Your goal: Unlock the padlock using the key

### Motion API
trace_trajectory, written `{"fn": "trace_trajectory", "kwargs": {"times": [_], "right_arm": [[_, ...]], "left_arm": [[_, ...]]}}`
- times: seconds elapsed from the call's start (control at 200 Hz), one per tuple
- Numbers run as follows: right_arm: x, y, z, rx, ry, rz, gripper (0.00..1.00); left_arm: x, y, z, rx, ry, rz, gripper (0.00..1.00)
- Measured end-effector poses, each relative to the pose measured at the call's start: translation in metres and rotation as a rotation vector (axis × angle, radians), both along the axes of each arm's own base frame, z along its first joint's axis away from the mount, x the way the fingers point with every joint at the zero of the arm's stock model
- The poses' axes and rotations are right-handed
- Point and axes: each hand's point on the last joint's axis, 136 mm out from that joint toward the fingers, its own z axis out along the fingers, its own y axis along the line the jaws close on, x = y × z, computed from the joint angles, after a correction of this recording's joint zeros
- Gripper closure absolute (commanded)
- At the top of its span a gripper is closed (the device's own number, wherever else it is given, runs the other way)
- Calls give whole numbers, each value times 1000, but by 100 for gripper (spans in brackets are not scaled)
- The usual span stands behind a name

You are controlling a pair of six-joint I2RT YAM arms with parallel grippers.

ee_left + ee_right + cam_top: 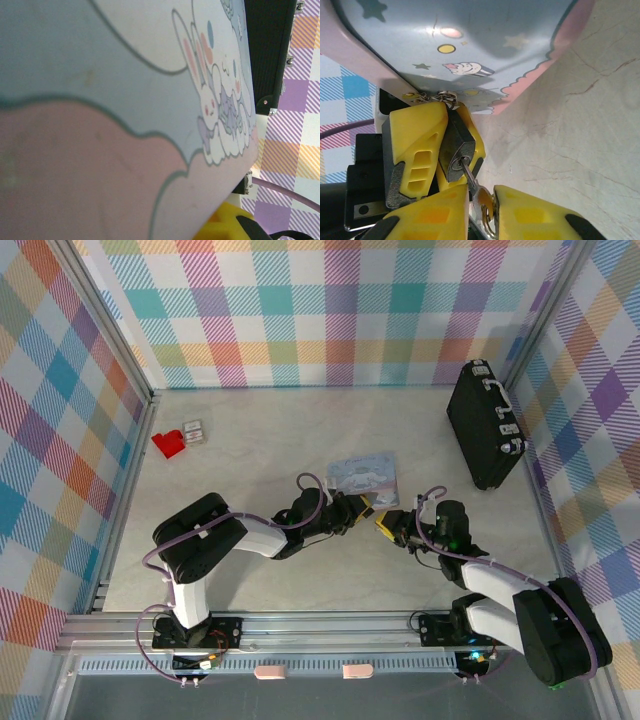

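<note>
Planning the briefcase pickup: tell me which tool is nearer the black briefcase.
Right. The right tool, at the key in the padlock, lies near-left of the black briefcase; the left tool, clamping the padlock, is farther left.

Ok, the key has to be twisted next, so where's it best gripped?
Take the key by its flat head, beyond the bit of blade that sticks out of the padlock. Come from below in the right wrist view, along the blade's line, a pad on each flat face; the right hand sits there. The left hand clamps the lock's sides.
</note>
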Motion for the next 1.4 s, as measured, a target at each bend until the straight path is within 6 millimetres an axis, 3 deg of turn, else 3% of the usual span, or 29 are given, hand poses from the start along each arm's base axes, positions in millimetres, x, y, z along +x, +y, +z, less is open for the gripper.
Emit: {"fn": "trace_trajectory", "kwargs": {"times": [0.25, 1.16, 1.225, 1.315, 1.4], "right_arm": [[1, 0, 2, 3, -2, -1, 91], [28, 7, -5, 97, 90, 12, 95], [28, 7, -3, 96, 83, 8, 92], [27, 4, 2, 68, 65, -1, 75], [25, -1, 6, 12, 43, -8, 67]], "left_arm": [[2, 1, 0, 0, 1, 11, 100], [6, 3, -4, 36, -12, 119, 100], [7, 2, -3, 31, -13, 120, 100], [5, -2, 1, 21, -15, 105, 100], [2, -7, 5, 10, -20, 89, 100]]}}
